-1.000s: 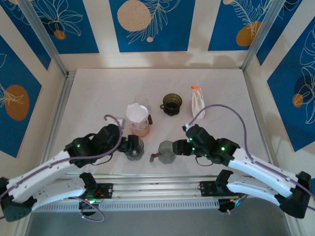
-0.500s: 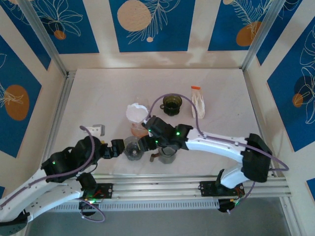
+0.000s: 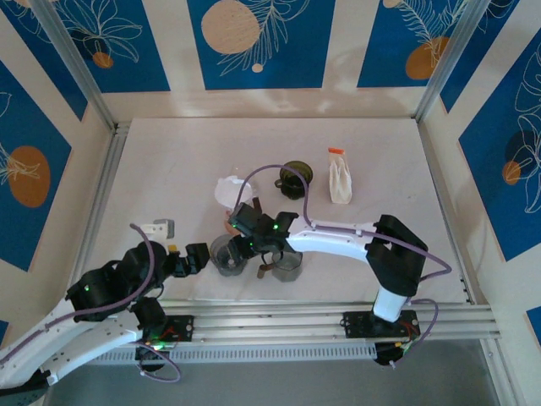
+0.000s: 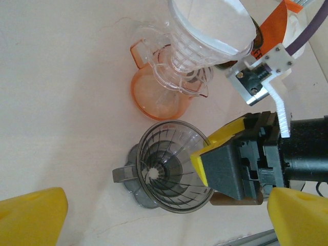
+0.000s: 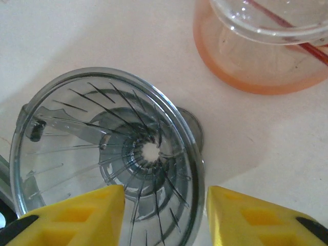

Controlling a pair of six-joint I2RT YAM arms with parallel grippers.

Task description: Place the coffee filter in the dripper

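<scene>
— Where is the filter [image 4: 215,20]?

— In the clear cone [image 4: 179,56] on the orange base [image 4: 154,100], just far of the dripper [image 4: 164,174]. The dripper is grey, upright on the table [image 3: 169,169], and empty.

— The right gripper [image 5: 165,197]?

— Its arm reaches across to the left. The yellow fingers [image 5: 87,215] stand partly spread, one above the dripper's bowl and one outside it, with the rim between them. A gap shows on the bowl side. Whether the outer finger touches the rim I cannot tell. It pinches nothing.

— And the left gripper [image 3: 201,259]?

— Spread wide, holding nothing, just left of the dripper and facing it.

— What else is on the table?

— A metal jug [image 3: 286,266] just right of the dripper, beside the right arm. A dark cup [image 3: 296,175] far of it. A white bag [image 3: 339,179] with an orange top, far right.
</scene>
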